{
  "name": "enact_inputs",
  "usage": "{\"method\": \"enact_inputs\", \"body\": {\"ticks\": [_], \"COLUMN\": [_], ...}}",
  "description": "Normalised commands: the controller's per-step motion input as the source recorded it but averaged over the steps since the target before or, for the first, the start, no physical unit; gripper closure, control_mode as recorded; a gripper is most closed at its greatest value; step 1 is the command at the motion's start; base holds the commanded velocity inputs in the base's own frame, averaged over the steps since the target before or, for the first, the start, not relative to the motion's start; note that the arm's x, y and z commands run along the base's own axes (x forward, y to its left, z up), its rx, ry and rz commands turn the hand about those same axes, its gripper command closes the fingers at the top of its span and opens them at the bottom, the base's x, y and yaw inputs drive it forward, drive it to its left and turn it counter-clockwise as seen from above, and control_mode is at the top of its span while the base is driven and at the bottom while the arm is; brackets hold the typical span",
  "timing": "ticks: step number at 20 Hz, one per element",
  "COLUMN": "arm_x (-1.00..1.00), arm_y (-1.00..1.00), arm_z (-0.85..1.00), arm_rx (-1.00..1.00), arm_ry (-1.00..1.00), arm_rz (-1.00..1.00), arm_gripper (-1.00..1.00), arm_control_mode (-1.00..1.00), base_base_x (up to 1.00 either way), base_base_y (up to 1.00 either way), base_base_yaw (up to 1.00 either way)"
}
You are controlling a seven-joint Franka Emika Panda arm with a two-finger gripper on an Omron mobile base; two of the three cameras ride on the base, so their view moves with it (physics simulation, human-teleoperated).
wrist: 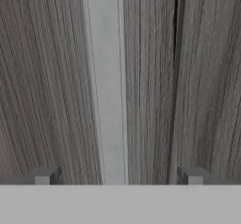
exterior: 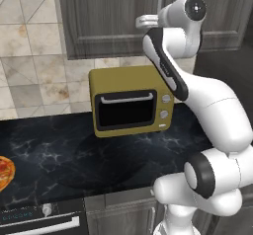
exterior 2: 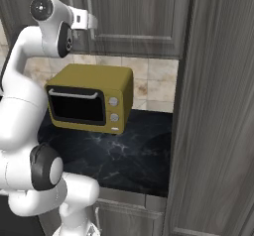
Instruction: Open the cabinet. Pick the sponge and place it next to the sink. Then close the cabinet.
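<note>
The cabinet (exterior: 108,21) (exterior 2: 144,17) is a dark grey wood-grain wall unit above the counter, with both doors shut. In the hand view a long silver bar handle (wrist: 107,77) runs up the left door, beside the dark seam between the doors. My gripper (wrist: 118,177) is open, with one fingertip (wrist: 44,176) to each side of the handle and a gap between each tip and the bar. From the base views the hand (exterior: 147,20) (exterior 2: 84,19) is raised against the cabinet front. The sponge is hidden and the sink is out of view.
A mustard-yellow microwave (exterior: 131,100) (exterior 2: 89,98) stands on the black marble counter (exterior: 49,155) below the hand. A pizza (exterior: 4,172) lies at the counter's left edge, above a stove front (exterior: 39,219). A tall grey panel (exterior 2: 213,131) walls off the right.
</note>
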Motion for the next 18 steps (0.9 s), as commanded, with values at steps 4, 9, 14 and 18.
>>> {"method": "enact_inputs", "body": {"ticks": [4,9,14,18], "arm_x": [0.13,0.0,0.0,0.0], "arm_y": [0.0,0.0,0.0,0.0], "arm_z": [-0.09,0.0,0.0,0.0], "arm_rx": [0.0,0.0,0.0,0.0], "arm_ry": [-0.05,0.0,0.0,0.0], "arm_rz": [0.0,0.0,0.0,0.0], "arm_gripper": [-1.0,1.0,1.0,1.0], "arm_control_mode": [-1.0,-1.0,-1.0,-1.0], "base_base_x": [0.0,0.0,0.0,0.0], "base_base_y": [0.0,0.0,0.0,0.0], "base_base_yaw": [0.0,0.0,0.0,0.0]}}
